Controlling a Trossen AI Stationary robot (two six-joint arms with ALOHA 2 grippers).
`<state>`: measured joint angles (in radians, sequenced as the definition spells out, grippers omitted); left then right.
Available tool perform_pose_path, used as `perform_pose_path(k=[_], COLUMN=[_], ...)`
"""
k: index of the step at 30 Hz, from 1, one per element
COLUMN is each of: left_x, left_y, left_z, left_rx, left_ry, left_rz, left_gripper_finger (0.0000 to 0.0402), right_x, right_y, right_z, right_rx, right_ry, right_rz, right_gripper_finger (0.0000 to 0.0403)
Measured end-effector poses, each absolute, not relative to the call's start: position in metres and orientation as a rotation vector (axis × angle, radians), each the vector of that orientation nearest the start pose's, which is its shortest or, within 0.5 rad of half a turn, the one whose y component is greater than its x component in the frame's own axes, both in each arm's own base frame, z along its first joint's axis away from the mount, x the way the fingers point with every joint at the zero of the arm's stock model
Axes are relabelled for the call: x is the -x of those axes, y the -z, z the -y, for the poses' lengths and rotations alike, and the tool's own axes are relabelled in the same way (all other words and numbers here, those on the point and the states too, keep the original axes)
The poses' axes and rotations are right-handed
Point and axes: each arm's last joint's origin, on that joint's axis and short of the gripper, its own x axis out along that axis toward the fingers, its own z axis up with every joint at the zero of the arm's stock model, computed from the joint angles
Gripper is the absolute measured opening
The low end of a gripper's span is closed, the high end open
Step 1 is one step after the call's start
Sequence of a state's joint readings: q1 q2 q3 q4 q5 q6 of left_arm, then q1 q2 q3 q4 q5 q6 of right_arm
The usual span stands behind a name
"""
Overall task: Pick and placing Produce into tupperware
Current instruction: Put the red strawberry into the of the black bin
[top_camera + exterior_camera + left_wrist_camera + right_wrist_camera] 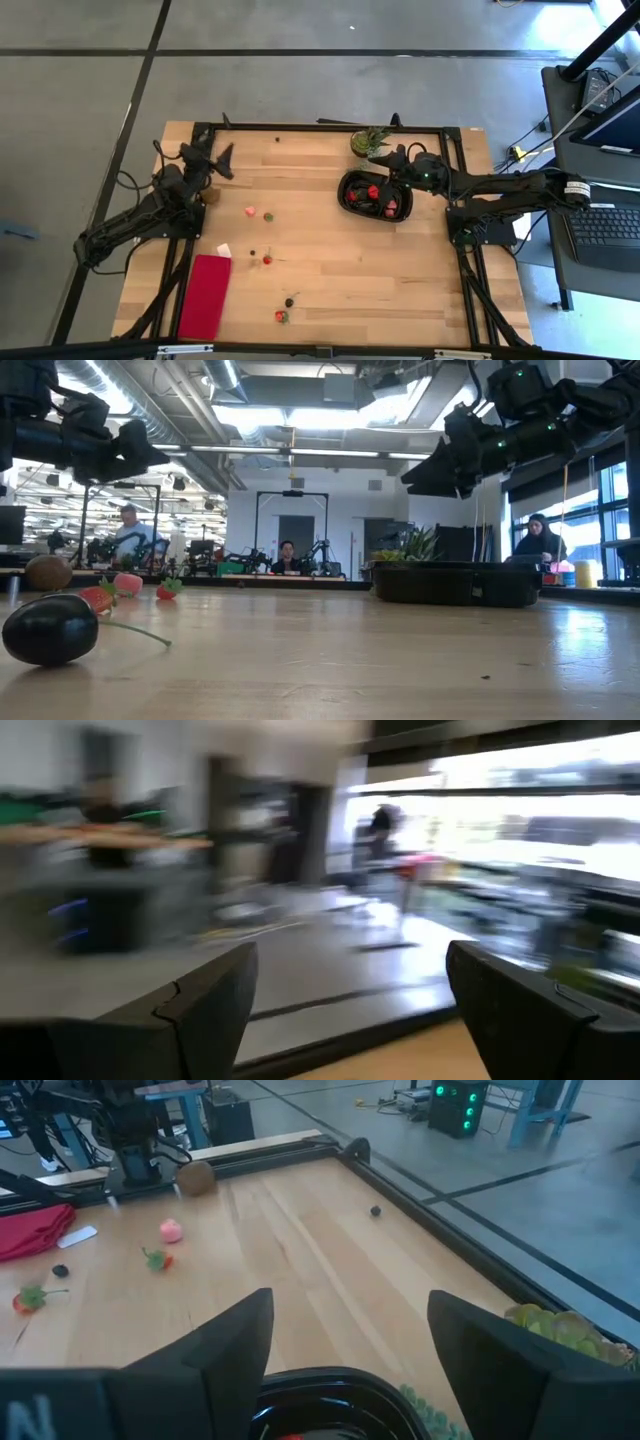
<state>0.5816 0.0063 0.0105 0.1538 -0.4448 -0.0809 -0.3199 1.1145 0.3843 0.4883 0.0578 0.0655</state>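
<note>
No legible text or labels except a letter N on a right gripper finger.

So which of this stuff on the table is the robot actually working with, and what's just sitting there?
In use:
- loose produce
- black tupperware, some pieces inside
- right gripper, open above it

Lying about:
- red cloth
- potted plant
- white tag

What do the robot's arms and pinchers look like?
Both arms are dark, almost black, built from jointed segments with black cables trailing beside them. The right arm has a pale band near its base and small green lights near the wrist. Each gripper, the left gripper and the right gripper, has two flat, chunky, matte black fingers with angled edges.
</note>
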Motion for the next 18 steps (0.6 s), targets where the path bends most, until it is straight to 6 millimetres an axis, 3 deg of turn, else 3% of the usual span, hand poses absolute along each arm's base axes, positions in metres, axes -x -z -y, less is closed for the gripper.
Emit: perform_pose_path(k=[5, 12, 18], left_x=[-0.079, -0.092, -0.117], left_y=[-0.194, -0.193, -0.197], left_z=[-0.051, -0.048, -0.043], left_rx=[-0.047, 0.007, 0.006], left_ry=[-0.588, -0.459, -0.321], left_rz=[0.183, -0.066, -0.241], left_gripper_finger=[0.0315, 0.0315, 0.0315], right_x=[-0.208, -0.208, -0.209], right_y=[-0.199, -0.199, -0.201], right_z=[0.071, 0.071, 0.071], right_rx=[-0.077, -0.079, -0.079], right_ry=[0.381, 0.382, 0.382], right_rz=[-0.232, -0.232, -0.212], right_gripper_finger=[0.0268, 0.0268, 0.0268])
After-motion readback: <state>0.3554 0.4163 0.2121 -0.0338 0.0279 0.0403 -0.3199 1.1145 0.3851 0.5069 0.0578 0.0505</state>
